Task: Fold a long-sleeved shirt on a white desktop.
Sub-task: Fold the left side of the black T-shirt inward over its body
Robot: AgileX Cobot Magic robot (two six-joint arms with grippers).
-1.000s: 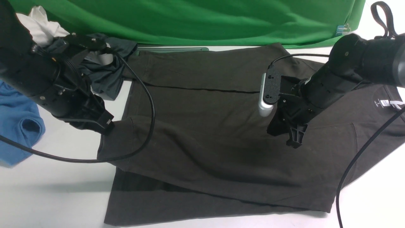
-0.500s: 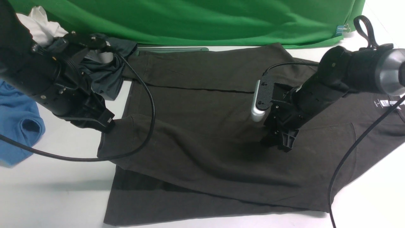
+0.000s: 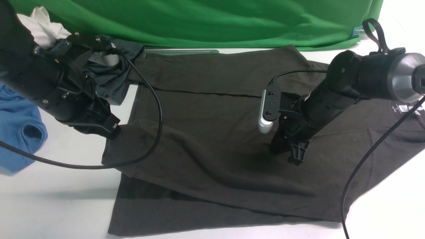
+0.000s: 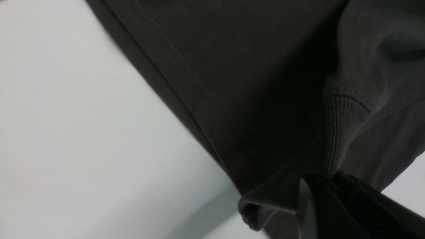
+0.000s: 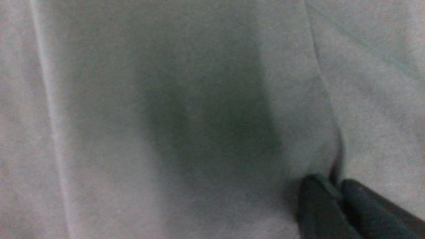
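Observation:
The long-sleeved shirt [image 3: 212,132], dark brownish-charcoal, lies spread across the white desktop [image 3: 49,199], its small white neck label [image 3: 403,108] at the right. One layer is folded over, with its edge running down toward the front. My left gripper [image 3: 111,130] is shut on the shirt's left edge, where a ribbed cuff [image 4: 342,119] and hem bunch between the jaws. Over the shirt's middle right, my right gripper [image 3: 295,154] is shut on a pinched ridge of the cloth [image 5: 335,166].
A slate-grey garment [image 3: 113,79] and a white cloth [image 3: 43,26] lie at the back left, a blue shirt [image 3: 16,132] at the far left. Green cloth backdrop [image 3: 212,20] hangs behind. Black cables [image 3: 156,109] trail over the shirt.
My right gripper has moved left and toward the front, lower onto the shirt, the cloth staying nearly in place. The left gripper has stayed in place.

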